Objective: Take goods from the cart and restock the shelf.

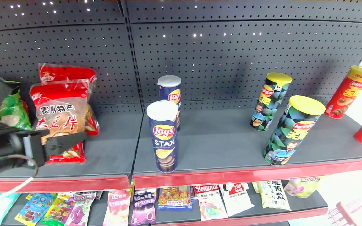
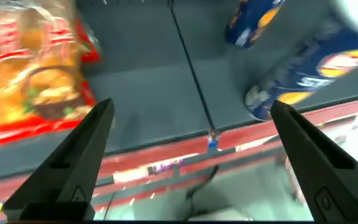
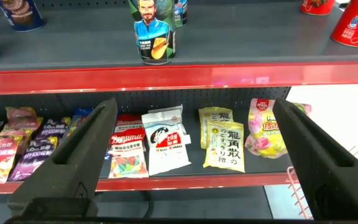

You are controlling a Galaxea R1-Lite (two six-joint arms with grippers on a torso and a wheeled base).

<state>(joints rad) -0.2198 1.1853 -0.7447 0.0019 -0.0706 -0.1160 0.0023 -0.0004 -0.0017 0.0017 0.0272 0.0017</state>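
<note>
Left end effector (image 2: 192, 104) (right (image 3: 194, 102) likewise) agape

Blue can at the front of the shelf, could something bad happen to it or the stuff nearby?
1. The front blue can is tall and stands right at the shelf's red lip; a nudge from the open left claw might tip it off.
2. The red bag stands propped close by that claw, so a sideways swing could knock it flat.

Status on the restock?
Left gripper open, empty, by the red snack bag. Right gripper open, empty, facing the lower shelf. Nothing held.
</note>
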